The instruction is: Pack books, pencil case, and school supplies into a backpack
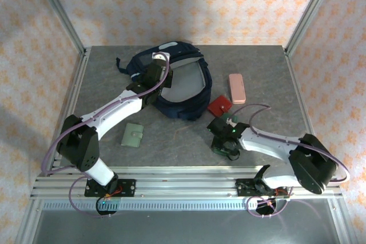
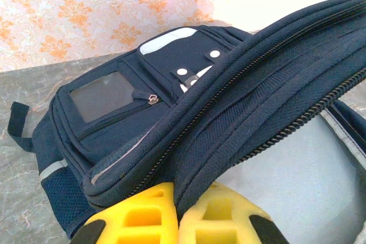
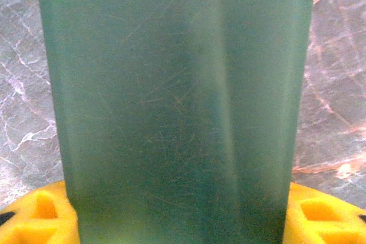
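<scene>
backpack (image 2: 123, 141) flap pinched in left fingers (image 2: 143, 216), green rectangle (image 3: 177, 107) between right fingers (image 3: 34, 221)

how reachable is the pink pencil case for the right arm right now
Probably yes: the pencil case lies uncovered on the table beyond the right hand, though that hand now straddles the green rectangle.

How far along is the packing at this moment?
Done: nothing visibly packed. In hand: left gripper pinches the backpack flap open; right gripper straddles the dark green rectangle. Left: pencil case, red square, pale green wallet lie on the table.
</scene>
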Robot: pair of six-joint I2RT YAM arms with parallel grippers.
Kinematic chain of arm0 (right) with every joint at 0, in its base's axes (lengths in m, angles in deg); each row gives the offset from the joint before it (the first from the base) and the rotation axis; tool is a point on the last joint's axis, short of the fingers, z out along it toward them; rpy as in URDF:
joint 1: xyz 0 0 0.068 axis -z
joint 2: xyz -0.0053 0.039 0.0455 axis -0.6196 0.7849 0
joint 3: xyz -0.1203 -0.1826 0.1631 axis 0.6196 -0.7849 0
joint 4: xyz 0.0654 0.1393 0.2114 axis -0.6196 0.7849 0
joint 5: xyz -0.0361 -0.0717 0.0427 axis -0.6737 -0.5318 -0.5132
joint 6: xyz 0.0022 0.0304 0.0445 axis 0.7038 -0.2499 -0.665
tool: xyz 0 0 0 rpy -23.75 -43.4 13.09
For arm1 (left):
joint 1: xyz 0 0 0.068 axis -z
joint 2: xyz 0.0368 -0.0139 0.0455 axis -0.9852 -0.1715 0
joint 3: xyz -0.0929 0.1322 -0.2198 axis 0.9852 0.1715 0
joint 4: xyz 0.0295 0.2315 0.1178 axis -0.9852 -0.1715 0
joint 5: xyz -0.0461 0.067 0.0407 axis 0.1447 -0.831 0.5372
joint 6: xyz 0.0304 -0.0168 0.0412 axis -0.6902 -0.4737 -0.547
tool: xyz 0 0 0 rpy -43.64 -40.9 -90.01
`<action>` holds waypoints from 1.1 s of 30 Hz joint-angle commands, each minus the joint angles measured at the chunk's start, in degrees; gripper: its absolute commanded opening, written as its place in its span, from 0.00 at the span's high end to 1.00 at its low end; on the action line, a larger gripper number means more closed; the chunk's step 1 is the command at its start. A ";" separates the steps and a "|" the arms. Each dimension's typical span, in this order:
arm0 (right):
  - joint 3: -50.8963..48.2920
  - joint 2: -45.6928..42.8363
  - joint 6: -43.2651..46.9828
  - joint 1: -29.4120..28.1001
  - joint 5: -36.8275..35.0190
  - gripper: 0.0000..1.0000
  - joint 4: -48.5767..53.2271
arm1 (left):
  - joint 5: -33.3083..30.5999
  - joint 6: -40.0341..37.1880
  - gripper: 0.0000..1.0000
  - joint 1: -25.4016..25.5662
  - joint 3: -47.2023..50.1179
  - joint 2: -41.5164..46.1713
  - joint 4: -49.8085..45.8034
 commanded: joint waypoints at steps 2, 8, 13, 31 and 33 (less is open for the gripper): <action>0.13 -6.00 -1.49 -0.27 -1.07 0.56 3.69 | -0.29 2.24 1.00 -0.37 -0.83 5.29 6.93; 8.96 -14.15 2.46 -0.25 -6.85 0.57 12.46 | 0.36 2.55 1.00 -0.38 -0.93 6.32 7.14; 18.37 -10.93 12.69 -0.32 -7.68 0.57 12.46 | 0.71 3.44 1.00 -0.38 -0.11 6.47 7.21; 44.39 22.06 45.54 3.38 8.03 0.53 1.41 | 1.98 5.49 1.00 -1.28 0.16 10.16 7.67; 48.29 26.50 46.93 3.96 8.94 0.52 3.07 | 2.22 5.73 1.00 -1.41 0.61 10.66 7.76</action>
